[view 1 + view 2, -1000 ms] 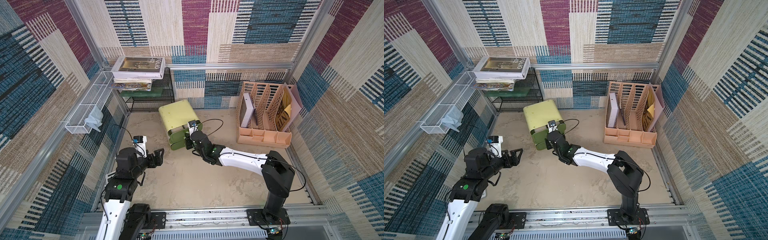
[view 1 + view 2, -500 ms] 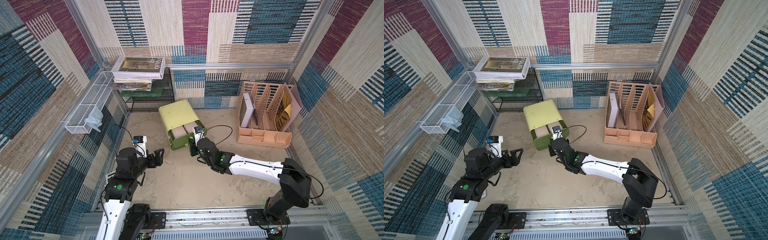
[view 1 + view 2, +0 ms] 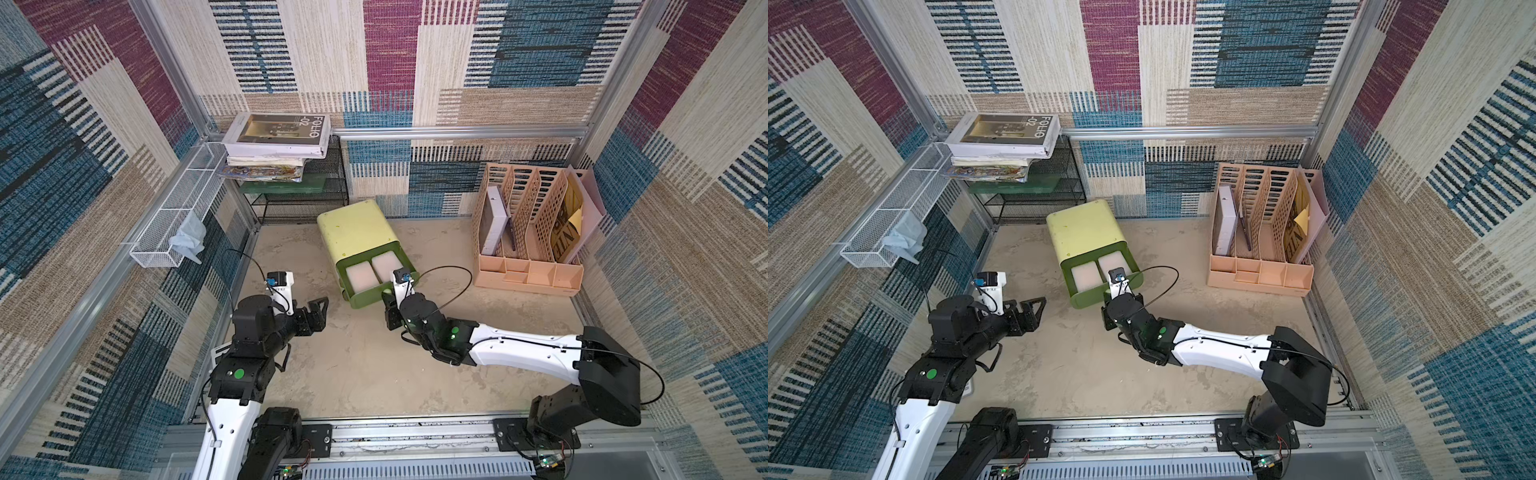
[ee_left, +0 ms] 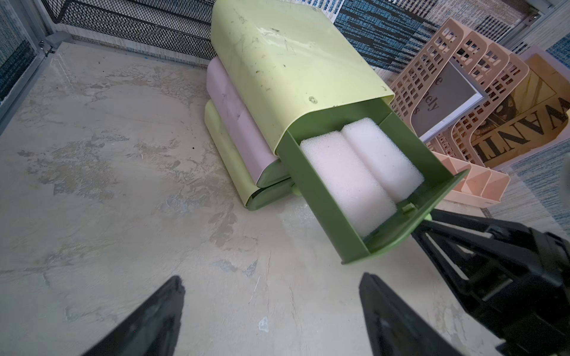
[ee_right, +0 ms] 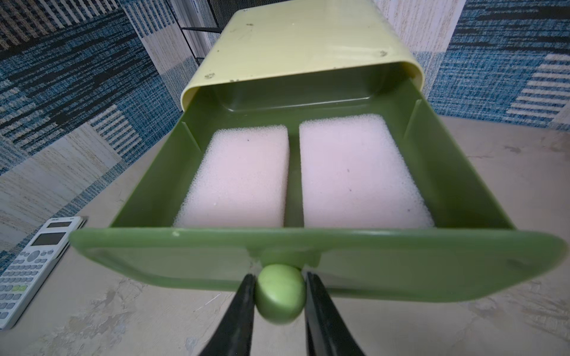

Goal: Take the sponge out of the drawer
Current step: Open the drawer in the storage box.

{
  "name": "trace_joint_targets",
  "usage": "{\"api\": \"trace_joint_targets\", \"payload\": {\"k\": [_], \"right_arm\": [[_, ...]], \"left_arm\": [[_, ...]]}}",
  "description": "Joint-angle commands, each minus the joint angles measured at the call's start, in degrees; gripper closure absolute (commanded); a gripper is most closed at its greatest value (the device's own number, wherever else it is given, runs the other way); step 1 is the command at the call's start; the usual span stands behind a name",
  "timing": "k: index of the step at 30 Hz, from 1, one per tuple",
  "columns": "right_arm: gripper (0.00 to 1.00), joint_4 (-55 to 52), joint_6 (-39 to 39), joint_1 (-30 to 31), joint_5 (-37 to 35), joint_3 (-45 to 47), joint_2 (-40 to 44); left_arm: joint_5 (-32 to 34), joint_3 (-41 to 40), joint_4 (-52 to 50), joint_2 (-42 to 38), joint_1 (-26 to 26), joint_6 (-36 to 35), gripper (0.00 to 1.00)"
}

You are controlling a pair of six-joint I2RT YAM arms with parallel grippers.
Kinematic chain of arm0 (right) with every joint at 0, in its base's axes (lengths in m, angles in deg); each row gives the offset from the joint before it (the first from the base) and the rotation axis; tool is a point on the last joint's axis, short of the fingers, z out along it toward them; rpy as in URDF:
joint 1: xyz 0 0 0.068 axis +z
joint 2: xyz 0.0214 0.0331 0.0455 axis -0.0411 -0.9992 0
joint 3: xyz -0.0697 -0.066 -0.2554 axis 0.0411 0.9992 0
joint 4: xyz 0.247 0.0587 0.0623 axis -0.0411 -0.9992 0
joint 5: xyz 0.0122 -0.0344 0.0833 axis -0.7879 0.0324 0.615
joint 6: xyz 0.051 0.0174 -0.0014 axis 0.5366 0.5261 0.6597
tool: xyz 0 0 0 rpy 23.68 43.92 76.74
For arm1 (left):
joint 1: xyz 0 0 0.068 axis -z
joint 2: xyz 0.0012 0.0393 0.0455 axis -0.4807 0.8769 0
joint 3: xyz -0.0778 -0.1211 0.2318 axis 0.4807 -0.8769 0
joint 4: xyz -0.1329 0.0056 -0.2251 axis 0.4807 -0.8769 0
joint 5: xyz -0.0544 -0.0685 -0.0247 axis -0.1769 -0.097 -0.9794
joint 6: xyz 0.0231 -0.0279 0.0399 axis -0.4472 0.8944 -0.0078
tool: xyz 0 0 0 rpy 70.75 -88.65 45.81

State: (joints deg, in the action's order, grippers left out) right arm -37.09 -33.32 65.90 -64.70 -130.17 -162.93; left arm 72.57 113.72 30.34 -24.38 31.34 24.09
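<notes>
Two sponges (image 5: 243,172) lie side by side in the open drawer (image 5: 166,172), frame centre. The right gripper (image 5: 280,277) clamps the knob (image 5: 279,296) narrowly. The left gripper (image 4: 272,277) stands wide and empty. The foam is probably light and soft (compresses readily), so pinch across the short width.

Drawer (image 5: 148,191) dk olive green, knob (image 5: 280,297) lighter green; cabinet shell (image 3: 357,232) pale yellow-green w/ dark scuffs. Sponges (image 5: 240,175) pale pink-white. Calculator (image 5: 27,268) white/grey, blk display. File organiser (image 3: 528,274) peach, lattice-pattern dividers. Walls (image 3: 386,62) woven patchwork: blue, magenta, beige, w/ stripe blocks. Bench (image 3: 374,374) mottled beige. Left tool (image 4: 271,279) & right tool (image 5: 280,277) blk.
</notes>
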Motion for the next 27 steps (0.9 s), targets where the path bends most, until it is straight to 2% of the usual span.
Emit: {"api": "trace_joint_targets", "payload": {"k": [1, 17, 27], "right_arm": [[0.69, 1.41, 1.43, 0.42, -0.80, 0.82, 0.97], [0.55, 1.59, 1.44, 0.61, -1.16, 1.86, 1.18], [0.40, 0.20, 1.27, 0.61, -1.01, 2.22, 2.96]], "left_arm": [[-0.47, 0.12, 0.90, 0.14, -0.06, -0.43, 0.08], [-0.42, 0.11, 0.82, 0.25, -0.15, -0.41, 0.08], [-0.40, 0.09, 0.74, 0.29, -0.15, -0.44, 0.08]]}}
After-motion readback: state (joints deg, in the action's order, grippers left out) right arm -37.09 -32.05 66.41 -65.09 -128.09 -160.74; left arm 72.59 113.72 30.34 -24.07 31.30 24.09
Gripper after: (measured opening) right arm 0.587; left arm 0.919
